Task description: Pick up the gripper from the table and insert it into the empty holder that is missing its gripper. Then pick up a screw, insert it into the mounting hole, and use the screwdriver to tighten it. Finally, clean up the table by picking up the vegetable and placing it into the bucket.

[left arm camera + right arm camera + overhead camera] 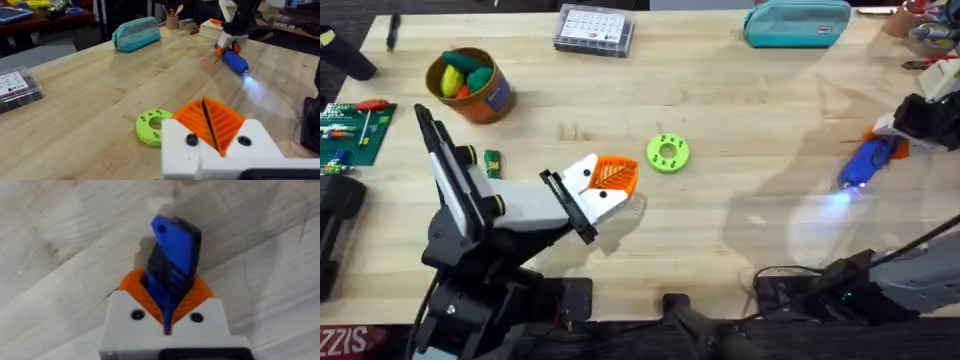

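At the table's (720,90) right side, one blue screwdriver (868,160) hangs tilted, clenched in the right gripper (892,143), its lit tip casting white glare on the wood. The right wrist view shows its flat blue butt end. One left gripper (610,178), orange pads pressed together, sits beside one green disc (667,153). One bucket (470,85), blue-labelled, holds vegetables far left.

Red strip (345,340), bottom-left corner: inverted white letters, roughly "SIZZ".
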